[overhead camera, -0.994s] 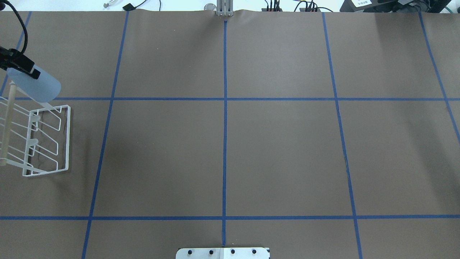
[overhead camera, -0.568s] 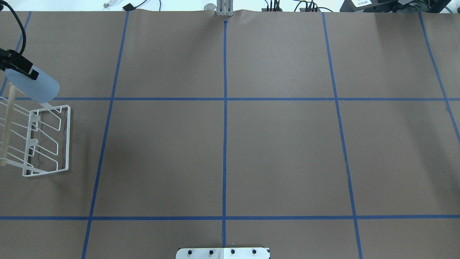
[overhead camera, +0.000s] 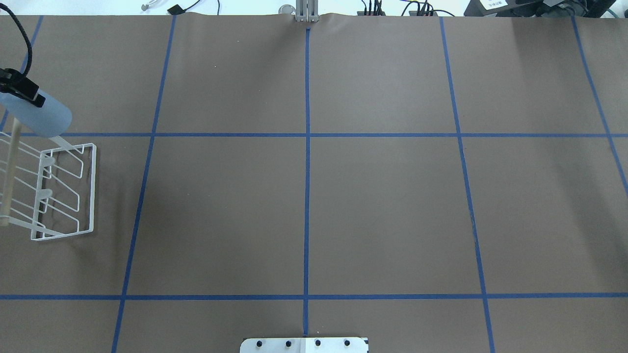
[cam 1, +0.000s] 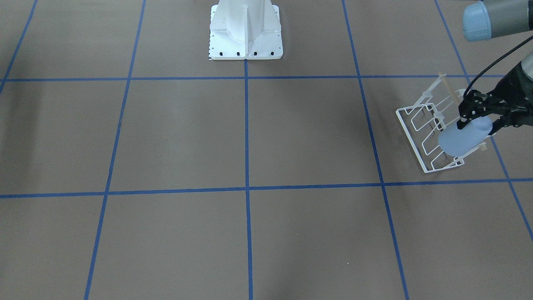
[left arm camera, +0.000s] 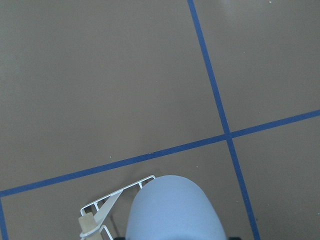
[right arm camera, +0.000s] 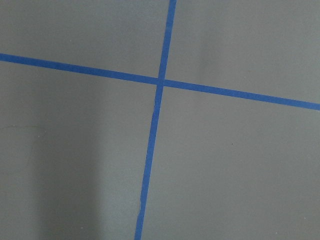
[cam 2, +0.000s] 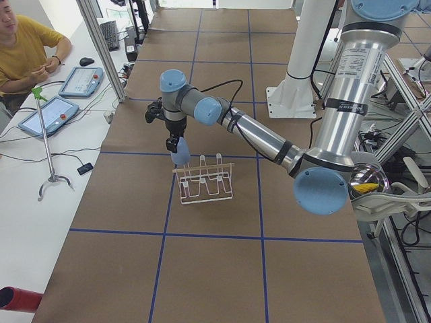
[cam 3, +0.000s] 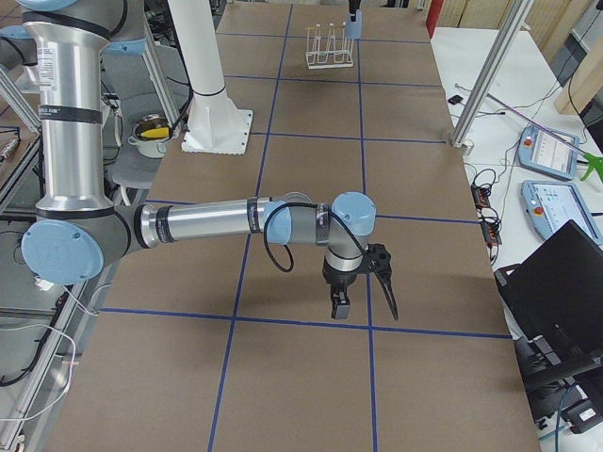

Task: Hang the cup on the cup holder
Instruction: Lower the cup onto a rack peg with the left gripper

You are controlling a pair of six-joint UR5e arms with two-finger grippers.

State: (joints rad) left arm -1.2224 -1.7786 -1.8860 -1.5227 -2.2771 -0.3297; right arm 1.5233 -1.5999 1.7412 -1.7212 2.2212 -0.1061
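Note:
The pale blue cup (overhead camera: 41,116) is nearly vertical, with its rim pointing down at the far end of the white wire cup holder (overhead camera: 64,196). My left gripper (overhead camera: 22,93) is shut on the cup's base end. The front-facing view shows the cup (cam 1: 460,141) over the end prongs of the cup holder (cam 1: 420,125), held by the left gripper (cam 1: 479,125). I cannot tell if the rim touches a prong. The left wrist view shows the cup (left arm camera: 172,212) above a corner of the cup holder (left arm camera: 107,210). My right gripper (cam 3: 363,292) hangs over bare table; it is open.
The cup holder's wooden rod (overhead camera: 9,171) runs along its left side at the overhead view's left edge. The robot's base plate (overhead camera: 304,344) sits at the near middle. An operator (cam 2: 27,54) sits beyond the table's far edge with tablets (cam 2: 81,81).
My left gripper and the cup have shifted a little to the left in the overhead view, toward the rod end of the cup holder. The cup holder has not moved.

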